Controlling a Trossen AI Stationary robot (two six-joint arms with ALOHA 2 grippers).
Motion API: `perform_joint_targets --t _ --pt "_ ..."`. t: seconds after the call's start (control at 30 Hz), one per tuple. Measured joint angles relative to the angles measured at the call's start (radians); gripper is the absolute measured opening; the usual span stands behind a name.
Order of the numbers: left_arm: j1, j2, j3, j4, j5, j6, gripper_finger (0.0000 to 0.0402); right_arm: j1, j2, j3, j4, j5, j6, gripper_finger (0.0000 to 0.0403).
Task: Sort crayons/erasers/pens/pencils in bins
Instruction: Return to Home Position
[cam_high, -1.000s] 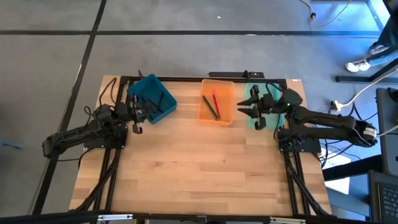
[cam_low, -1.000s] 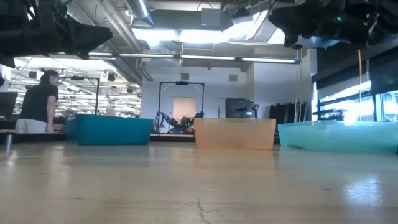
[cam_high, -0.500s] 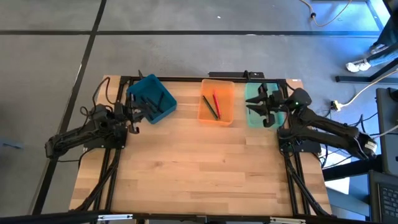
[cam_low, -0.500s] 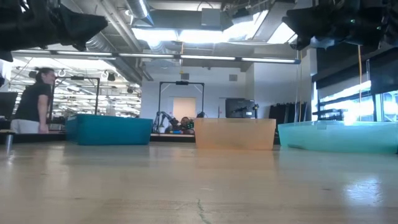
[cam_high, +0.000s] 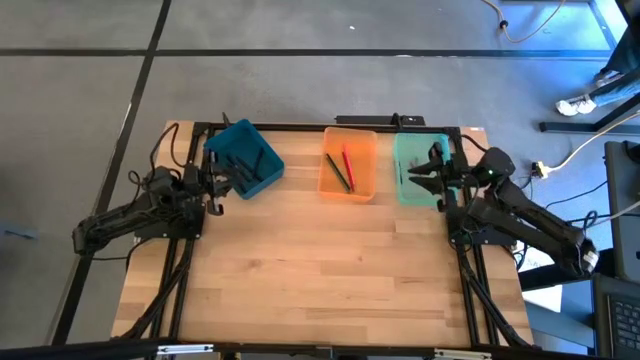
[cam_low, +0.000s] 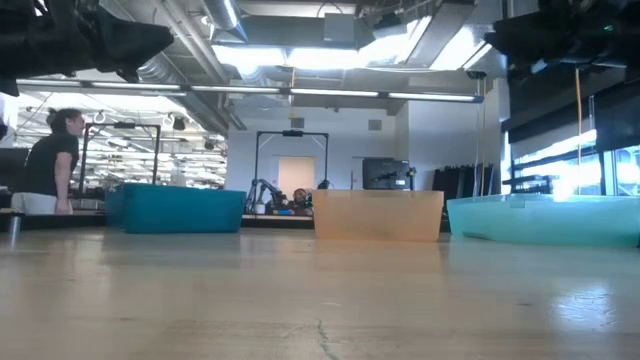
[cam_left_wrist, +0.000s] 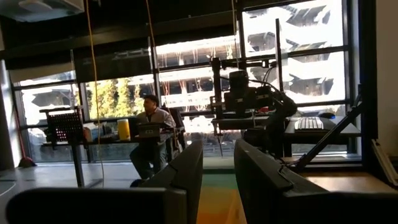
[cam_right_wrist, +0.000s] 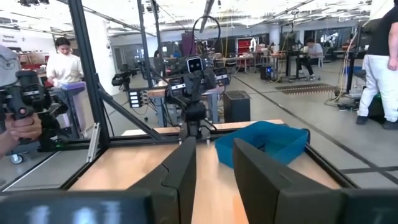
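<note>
Right hand (cam_high: 432, 172): fingers spread, nothing between them, above the outer edge of the mint bin (cam_high: 408, 158); a second ago it hung over that bin's side nearer the orange bin (cam_high: 364, 150).
Left hand (cam_high: 218, 183): fingers apart, empty, just beside the teal bin (cam_high: 240, 140), drawn slightly back.
Sticks: a red pencil (cam_high: 348, 162) and dark sticks (cam_high: 338, 173) lie in the orange bin, unmoved.
Tabletop (cam_high: 320, 270): the bins' row is unchanged.

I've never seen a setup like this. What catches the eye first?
Three bright trays line the far edge of the wooden table: a teal-blue bin, an orange bin holding red and dark pencils, and a mint green bin. Two dark arms flank them: the left gripper beside the teal one, the right gripper above the mint one.
</note>
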Motion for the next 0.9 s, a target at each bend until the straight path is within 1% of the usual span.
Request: perform_joint_targets --t 0.1,0.17,0.23,0.33,0.4,0.47,0.57,0.63,0.67,0.77,0.9 --pt "0.000 0.000 0.000 -0.022 0.000 -0.006 0.0085 0.000 -0.071 0.000 -0.085 0.001 -0.010 0.0107" --pt "0.000 0.000 0.000 -0.035 0.004 -0.015 0.0085 0.001 -0.105 -0.006 -0.103 0.008 -0.016 0.0107" --pt "0.000 0.000 0.000 -0.032 0.025 -0.019 0.0085 0.004 -0.125 -0.034 -0.049 0.026 -0.017 0.0107" --pt "-0.001 0.000 -0.001 -0.032 0.095 -0.003 0.0085 0.012 -0.132 -0.107 0.083 0.032 0.015 0.0107" --pt "-0.001 0.000 -0.001 -0.032 0.116 -0.004 0.0085 0.018 -0.132 -0.158 0.184 0.028 0.052 0.0107" --pt "-0.001 0.000 -0.001 -0.034 0.131 -0.010 0.0085 0.024 -0.132 -0.204 0.246 0.024 0.076 0.0107" --pt "-0.001 0.000 -0.001 -0.059 0.139 -0.016 0.0085 0.031 -0.132 -0.268 0.300 -0.002 0.056 0.0107" --pt "-0.001 0.000 -0.002 -0.083 0.140 -0.011 0.0085 0.032 -0.131 -0.298 0.316 0.011 0.054 0.0107" --pt "-0.001 0.000 -0.003 -0.088 0.142 -0.008 0.0085 0.032 -0.130 -0.297 0.311 0.018 0.055 0.0107" --pt "-0.006 0.000 -0.008 -0.084 0.142 -0.007 0.0085 0.033 -0.130 -0.296 0.330 -0.003 0.085 0.0107" --pt "-0.025 0.000 -0.062 -0.039 0.139 -0.035 0.0085 0.038 -0.130 -0.294 0.355 -0.025 0.115 0.0107"
